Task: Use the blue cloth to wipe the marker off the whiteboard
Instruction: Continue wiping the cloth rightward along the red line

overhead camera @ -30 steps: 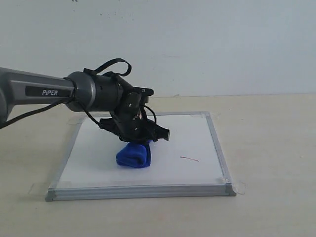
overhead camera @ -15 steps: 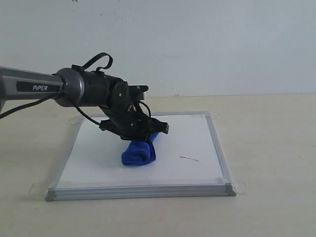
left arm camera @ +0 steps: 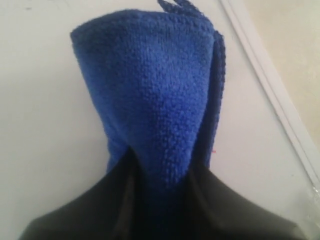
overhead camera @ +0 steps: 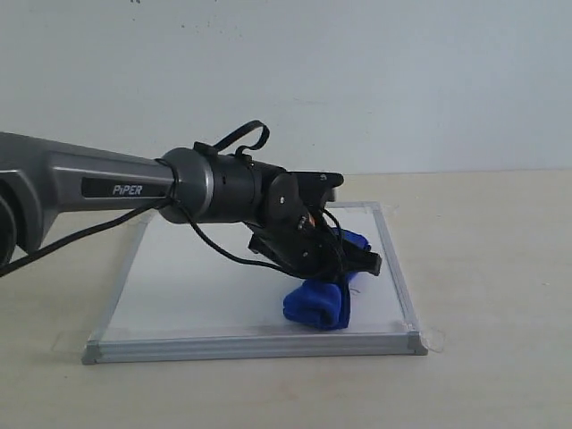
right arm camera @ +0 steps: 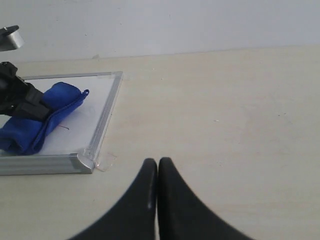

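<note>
The whiteboard (overhead camera: 197,277) lies flat on the table, its silver frame taped at the corners. My left gripper (overhead camera: 344,268) is shut on the blue cloth (overhead camera: 317,304) and presses it onto the board's right front area. In the left wrist view the blue cloth (left arm camera: 150,95) fills the middle, pinched between the black fingers (left arm camera: 100,210). Of the red marker only a tiny speck (left arm camera: 213,150) shows beside the cloth, and a short red trace (right arm camera: 65,128) in the right wrist view. My right gripper (right arm camera: 158,162) is shut and empty, hovering over bare table off the board's right front corner (right arm camera: 85,162).
A beige table (overhead camera: 483,268) extends to the right of the board and a pale wall stands behind. The left arm's black cable (overhead camera: 241,138) loops above its wrist.
The left gripper has swept the cloth to the right and towards the front, over the spot where the short red line lay. Only a short end of that line still shows in the exterior view.
</note>
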You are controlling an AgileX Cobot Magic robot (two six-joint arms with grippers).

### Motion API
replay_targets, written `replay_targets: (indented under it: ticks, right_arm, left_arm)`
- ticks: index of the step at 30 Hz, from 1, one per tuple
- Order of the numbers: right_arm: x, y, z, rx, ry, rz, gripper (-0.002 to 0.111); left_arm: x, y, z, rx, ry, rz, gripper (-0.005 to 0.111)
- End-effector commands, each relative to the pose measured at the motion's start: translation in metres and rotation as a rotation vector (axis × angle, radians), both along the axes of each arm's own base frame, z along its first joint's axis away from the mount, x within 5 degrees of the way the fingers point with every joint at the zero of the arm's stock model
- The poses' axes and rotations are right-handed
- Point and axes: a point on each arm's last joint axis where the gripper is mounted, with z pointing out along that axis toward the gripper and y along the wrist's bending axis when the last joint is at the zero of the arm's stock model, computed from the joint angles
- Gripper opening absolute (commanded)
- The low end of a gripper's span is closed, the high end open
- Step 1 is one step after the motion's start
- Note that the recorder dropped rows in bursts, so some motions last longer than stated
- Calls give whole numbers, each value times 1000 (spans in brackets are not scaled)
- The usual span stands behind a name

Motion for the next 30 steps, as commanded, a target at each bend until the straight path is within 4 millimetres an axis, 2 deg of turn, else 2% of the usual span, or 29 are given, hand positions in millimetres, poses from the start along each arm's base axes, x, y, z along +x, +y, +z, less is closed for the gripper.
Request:
replay_targets:
  ticks: [1, 9, 11, 14, 21, 23, 26, 30]
  right_arm:
    - [0, 0, 1, 2, -12, -2, 0]
    - [0, 0, 1, 2, -12, -2, 0]
    - [0, 0, 1, 2, -12, -2, 0]
    - [0, 0, 1, 2, -12, -2, 0]
    - [0, 0, 1, 2, -12, -2, 0]
    - [0, 0, 1, 2, -12, -2, 0]
    - [0, 0, 1, 2, -12, -2, 0]
    - [0, 0, 1, 2, -12, -2, 0]
  left_arm:
    - [-1, 4, -8, 33, 12, -21, 4]
    - [19, 65, -13, 172, 89, 161, 4]
    - [21, 75, -14, 196, 108, 205, 4]
    - [20, 70, -14, 166, 112, 215, 4]
    - [1, 14, -10, 69, 40, -31, 4]
    - [0, 11, -10, 92, 23, -66, 4]
    - [5, 24, -11, 163, 7, -66, 4]
    - [24, 71, -12, 221, 44, 129, 4]
